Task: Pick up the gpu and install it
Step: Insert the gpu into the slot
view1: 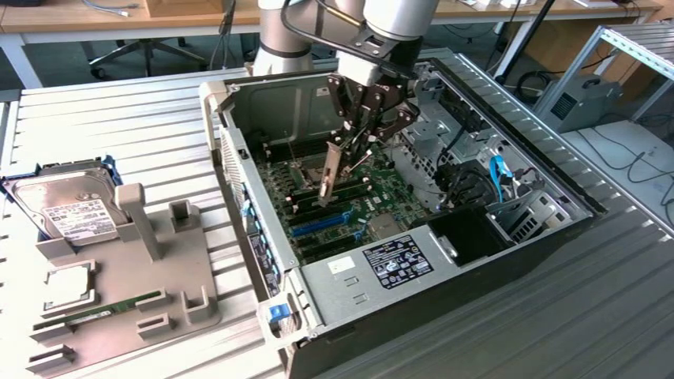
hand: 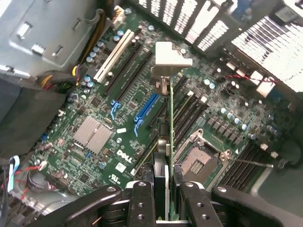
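Wrist view puts the gripper [hand: 168, 198] closest to us: its two dark fingers [hand: 140, 201] are pressed on both faces of the gpu [hand: 165, 142], which is seen edge-on, a thin card running away from the camera toward its pale bracket [hand: 170, 59] at the far end. Just under the card lies the motherboard [hand: 94, 137] with its long black slots and one blue slot [hand: 146, 111] a little to the side. The exterior view shows the same: the gripper [view1: 364, 118] holds the card [view1: 331, 170] upright inside the open computer case [view1: 421, 260], low over the board but, I judge, not yet seated.

The risk, I think, is alignment. If the card edge is beside the slot and not over it, pushing could bend the card or scratch the board. The bracket could also catch the case wall. A thin card can also slip or tilt between the fingers.
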Robot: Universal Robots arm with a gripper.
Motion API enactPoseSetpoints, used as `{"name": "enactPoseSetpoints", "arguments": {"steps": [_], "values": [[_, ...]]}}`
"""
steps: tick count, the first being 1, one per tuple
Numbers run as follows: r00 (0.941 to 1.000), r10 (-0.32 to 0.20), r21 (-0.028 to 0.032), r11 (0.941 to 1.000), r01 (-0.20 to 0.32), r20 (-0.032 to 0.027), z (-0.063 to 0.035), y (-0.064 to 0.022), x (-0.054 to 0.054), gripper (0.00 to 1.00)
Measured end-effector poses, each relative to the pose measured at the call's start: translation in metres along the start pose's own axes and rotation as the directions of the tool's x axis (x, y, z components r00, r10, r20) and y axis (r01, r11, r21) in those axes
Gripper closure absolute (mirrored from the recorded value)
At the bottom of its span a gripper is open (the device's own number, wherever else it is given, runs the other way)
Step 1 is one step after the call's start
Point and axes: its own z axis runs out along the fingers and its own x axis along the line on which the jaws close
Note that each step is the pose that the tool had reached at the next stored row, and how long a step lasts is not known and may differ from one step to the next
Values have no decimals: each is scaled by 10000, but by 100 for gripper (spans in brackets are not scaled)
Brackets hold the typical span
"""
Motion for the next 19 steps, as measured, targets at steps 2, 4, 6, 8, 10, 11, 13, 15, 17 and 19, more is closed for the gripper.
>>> {"name": "enactPoseSetpoints", "arguments": {"steps": [2,4,6,8,10,11,13,15,17,19], "values": [[9994,343,6,9994,-343,14,6,0,0,74],[9978,661,10,9978,-661,26,10,0,0,74],[9948,1017,17,9948,-1017,43,15,-1,0,74],[9911,1331,22,9911,-1331,56,18,-1,0,74],[9866,1628,26,9867,-1628,70,21,-1,0,74],[9839,1783,28,9840,-1784,77,22,-1,0,74],[9788,2048,32,9788,-2048,90,24,-1,0,74],[9722,2339,34,9722,-2340,103,26,-1,0,74],[9654,2604,36,9655,-2605,115,29,-1,1,74],[9587,2842,38,9587,-2843,126,31,-1,1,74]]}}
